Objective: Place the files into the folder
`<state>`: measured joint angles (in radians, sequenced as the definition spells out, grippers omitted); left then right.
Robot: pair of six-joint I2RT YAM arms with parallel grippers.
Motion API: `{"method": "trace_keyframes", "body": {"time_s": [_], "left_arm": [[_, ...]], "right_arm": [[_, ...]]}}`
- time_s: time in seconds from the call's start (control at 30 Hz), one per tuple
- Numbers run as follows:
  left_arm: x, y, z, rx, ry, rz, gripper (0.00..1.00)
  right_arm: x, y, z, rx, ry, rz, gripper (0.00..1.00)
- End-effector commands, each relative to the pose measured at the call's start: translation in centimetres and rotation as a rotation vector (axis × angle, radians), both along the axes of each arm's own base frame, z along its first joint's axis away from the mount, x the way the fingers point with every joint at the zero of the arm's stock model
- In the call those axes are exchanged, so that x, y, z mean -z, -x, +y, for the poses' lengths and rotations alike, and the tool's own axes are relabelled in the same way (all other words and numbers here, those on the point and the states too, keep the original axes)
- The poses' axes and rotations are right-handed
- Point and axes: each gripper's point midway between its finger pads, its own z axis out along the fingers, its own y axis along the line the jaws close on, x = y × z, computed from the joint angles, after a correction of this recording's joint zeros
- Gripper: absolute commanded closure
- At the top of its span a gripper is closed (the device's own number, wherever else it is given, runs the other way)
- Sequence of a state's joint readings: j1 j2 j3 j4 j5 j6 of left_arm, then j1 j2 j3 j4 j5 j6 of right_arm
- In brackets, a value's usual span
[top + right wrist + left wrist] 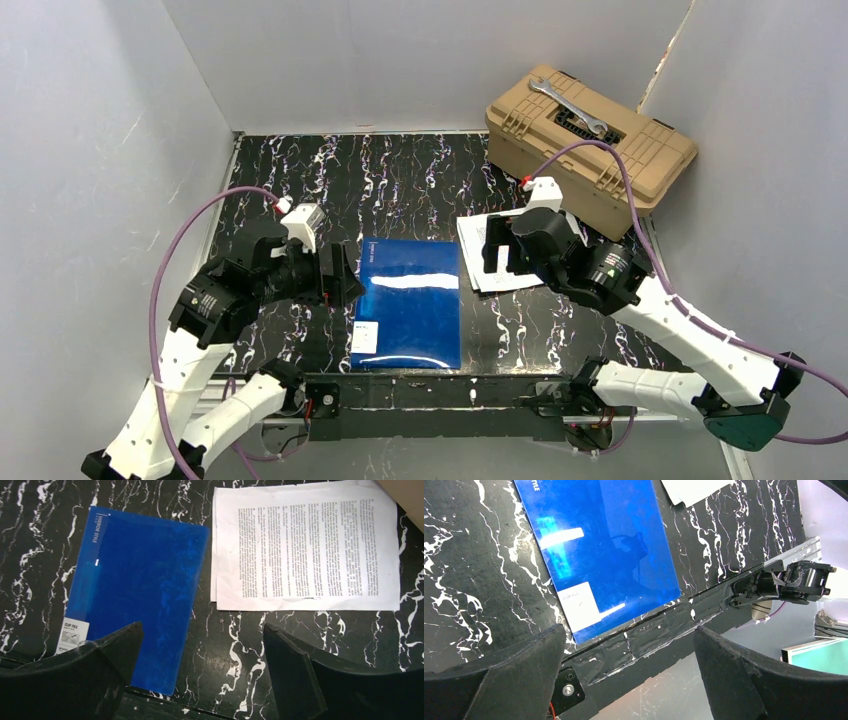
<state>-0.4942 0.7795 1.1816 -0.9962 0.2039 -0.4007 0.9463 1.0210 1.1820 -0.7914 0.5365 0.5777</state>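
Observation:
The glossy blue folder (410,300) lies shut and flat on the black marbled table, its white label (365,337) at the near left corner. It also shows in the left wrist view as the folder (599,550) and in the right wrist view as the folder (135,585). The files (305,545), white sheets of dense black text, lie just right of it; the right arm partly covers the files (492,262) from above. My left gripper (342,277) hovers open at the folder's left edge, nothing in it. My right gripper (495,252) hangs open over the files, empty.
A tan toolbox (588,145) with a wrench (568,106) on its lid stands at the back right, close behind the papers. Grey walls enclose the table on three sides. The table's near edge rail (659,635) runs just below the folder.

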Motion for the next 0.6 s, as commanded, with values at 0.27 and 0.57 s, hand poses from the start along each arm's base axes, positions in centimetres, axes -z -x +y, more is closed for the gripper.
{"method": "trace_keyframes", "body": {"time_s": [0.27,0.57], "left_arm": [[2.9,-0.3,-0.4,-0.023,-0.026,0.111,0.02],[6.4,-0.1,0.5,-0.098,-0.104,0.233,0.02]], "right_arm": [[1.1,1.7,-0.9,-0.045,-0.009,0.029,0.01],[3.1,2.8,-0.8,-0.087,0.0,0.078,0.01]]}}
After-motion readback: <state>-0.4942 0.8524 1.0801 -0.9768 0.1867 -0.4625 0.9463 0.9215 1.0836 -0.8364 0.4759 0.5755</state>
